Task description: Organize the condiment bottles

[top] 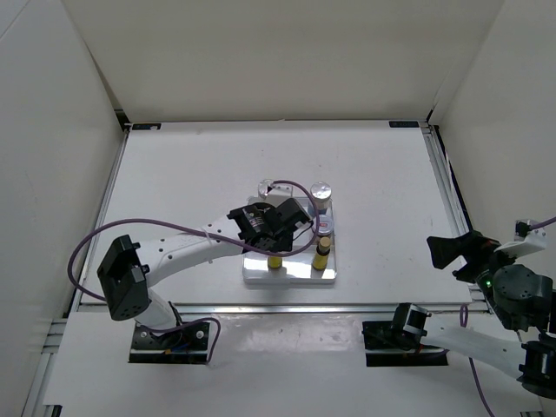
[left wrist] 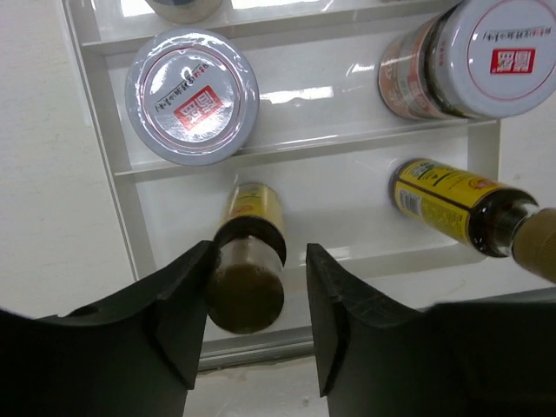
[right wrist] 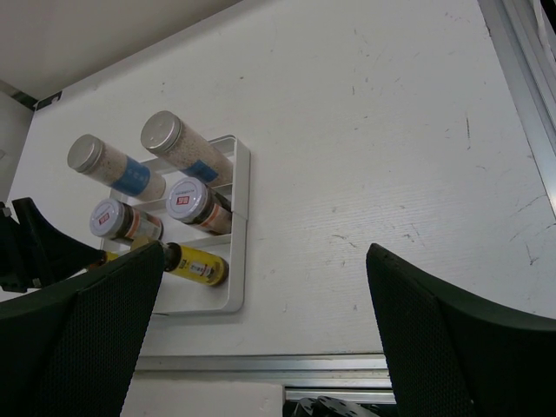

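White table, tray stocked: with left gripper slightly parted around yellow bottle, lift straight up without nudging; right gripper wide, idle.

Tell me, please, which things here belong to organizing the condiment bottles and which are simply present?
Belong to the job:
- blue-label jars
- red-label jars
- yellow bottles
- left gripper, open around one yellow bottle's cap
- white tray holding the bottles

Simply present:
- table
- right gripper, open, away from the tray
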